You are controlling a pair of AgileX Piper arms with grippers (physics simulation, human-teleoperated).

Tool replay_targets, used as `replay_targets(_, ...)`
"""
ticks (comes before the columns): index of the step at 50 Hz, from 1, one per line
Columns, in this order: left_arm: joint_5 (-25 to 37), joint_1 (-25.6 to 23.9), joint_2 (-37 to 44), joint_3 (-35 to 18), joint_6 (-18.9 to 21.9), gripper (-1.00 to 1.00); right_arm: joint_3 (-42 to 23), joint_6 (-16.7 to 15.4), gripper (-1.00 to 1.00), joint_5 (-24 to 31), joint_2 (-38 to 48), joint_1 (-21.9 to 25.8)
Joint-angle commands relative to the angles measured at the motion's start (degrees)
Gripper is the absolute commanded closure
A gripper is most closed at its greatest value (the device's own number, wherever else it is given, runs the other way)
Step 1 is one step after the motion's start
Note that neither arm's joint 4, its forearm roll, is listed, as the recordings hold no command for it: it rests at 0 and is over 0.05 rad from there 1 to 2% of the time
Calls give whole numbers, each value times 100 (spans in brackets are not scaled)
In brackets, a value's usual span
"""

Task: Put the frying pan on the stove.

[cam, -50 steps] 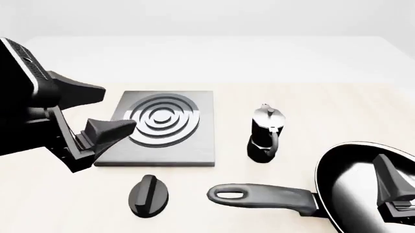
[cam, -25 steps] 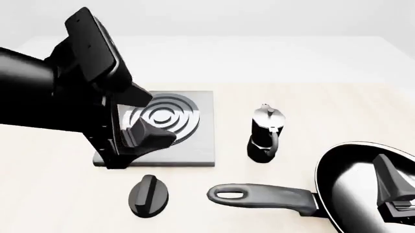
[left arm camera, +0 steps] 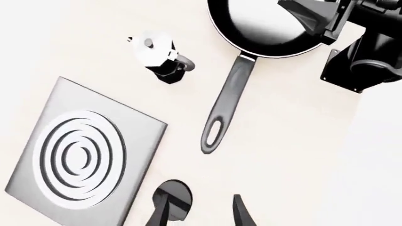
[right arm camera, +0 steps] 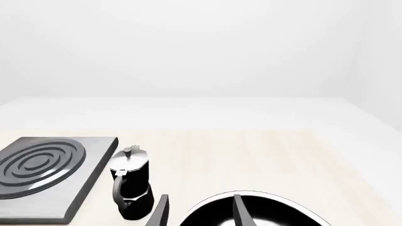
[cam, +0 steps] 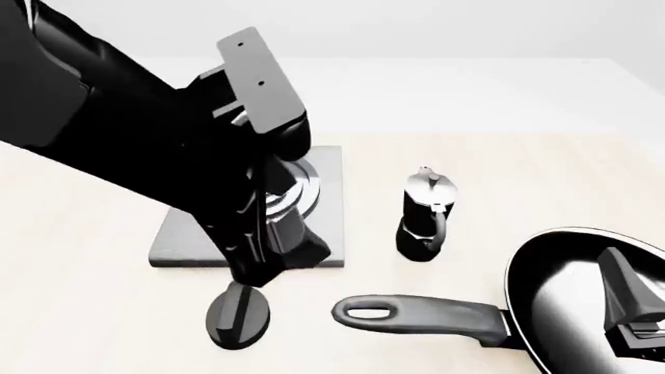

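The frying pan (cam: pixel 566 292) lies on the table at the front right, its long handle (cam: pixel 416 315) pointing left. It also shows in the left wrist view (left arm camera: pixel 261 23) and the right wrist view (right arm camera: pixel 264 212). The stove (cam: pixel 322 195) lies left of centre, largely hidden by my left arm. It shows almost whole in the left wrist view (left arm camera: pixel 82 157). My left gripper (cam: pixel 280 261) is open and empty, pointing down over the stove's front edge, above the knob. My right gripper (cam: pixel 634 312) is open, hovering over the pan's bowl.
A black-and-silver moka pot (cam: pixel 425 214) stands between the stove and the pan. A small black oval knob (cam: pixel 238 313) lies in front of the stove, left of the handle's loop end. My left arm crosses over most of the stove.
My left arm has swung right and forward across the stove, its gripper now over the stove's front edge near the knob. The pan and the right arm have not moved.
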Motion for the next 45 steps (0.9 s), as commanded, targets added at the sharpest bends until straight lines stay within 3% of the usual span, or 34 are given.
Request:
replay_targets(1,474,-392,470,-535,-170,-100,0,0,-100,0,1,0)
replay_targets(8,609,-460,715,-887,-48,-100,0,0,-100,0,1,0)
replay_targets(25,493,-217,1124,-1066,328,-100,0,0,-100,0,0,0)
replay_targets(45,39,-332,1459,-839,373,-100,0,0,-100,0,1,0)
